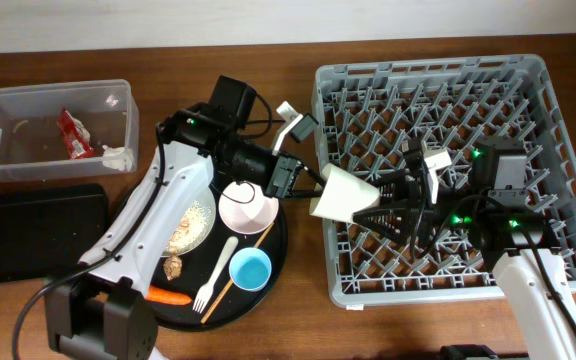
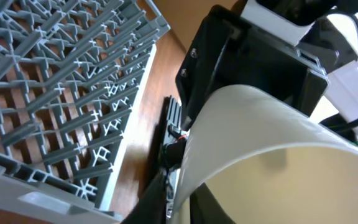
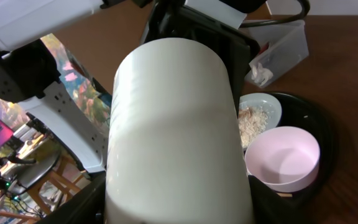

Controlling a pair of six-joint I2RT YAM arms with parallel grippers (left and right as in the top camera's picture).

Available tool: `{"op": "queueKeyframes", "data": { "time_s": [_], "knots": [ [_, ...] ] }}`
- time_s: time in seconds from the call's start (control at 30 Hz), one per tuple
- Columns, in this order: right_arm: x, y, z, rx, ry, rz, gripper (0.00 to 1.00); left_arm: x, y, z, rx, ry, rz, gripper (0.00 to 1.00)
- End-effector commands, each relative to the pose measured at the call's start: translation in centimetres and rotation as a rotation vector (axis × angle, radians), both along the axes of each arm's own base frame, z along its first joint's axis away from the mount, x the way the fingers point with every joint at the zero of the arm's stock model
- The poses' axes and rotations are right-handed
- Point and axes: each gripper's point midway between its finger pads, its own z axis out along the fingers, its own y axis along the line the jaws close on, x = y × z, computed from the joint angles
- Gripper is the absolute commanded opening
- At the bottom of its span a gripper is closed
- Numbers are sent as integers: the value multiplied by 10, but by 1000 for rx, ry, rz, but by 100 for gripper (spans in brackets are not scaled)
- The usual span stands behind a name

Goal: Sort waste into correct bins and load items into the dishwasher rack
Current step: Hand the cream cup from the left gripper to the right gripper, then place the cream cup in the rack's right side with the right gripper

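Observation:
The small white cup hangs on its side over the left edge of the dishwasher rack. My left gripper pinches its rim, one finger inside and one outside, as the left wrist view shows. My right gripper closes on the cup's base end; its fingers press both sides in the right wrist view. The clear tub holds the red wrapper and the white tissue. The shallow black tray lies in front of it.
The round black tray carries the plate with rice, the pale bowl, the light-blue cup, the fork, the chopstick, a beige chunk and the carrot.

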Motion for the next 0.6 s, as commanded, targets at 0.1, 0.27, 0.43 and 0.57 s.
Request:
{"op": "queueKeyframes", "data": {
  "time_s": [0.1, 0.27, 0.43, 0.57],
  "knots": [
    [28, -10, -22, -124, 160, -193, 44, 48, 60, -62, 499, -31, 313, 29],
    [55, -48, -56, -361, 338, -519, 39, 70, 180, -97, 867, 88, 613, 31],
    [43, -149, -42, -830, 439, -966, 40, 66, 267, -107, 1043, 207, 804, 33],
    [22, -220, -38, -926, 567, -1204, 40, 61, 306, -109, 1093, 308, 946, 33]
  ]
}}
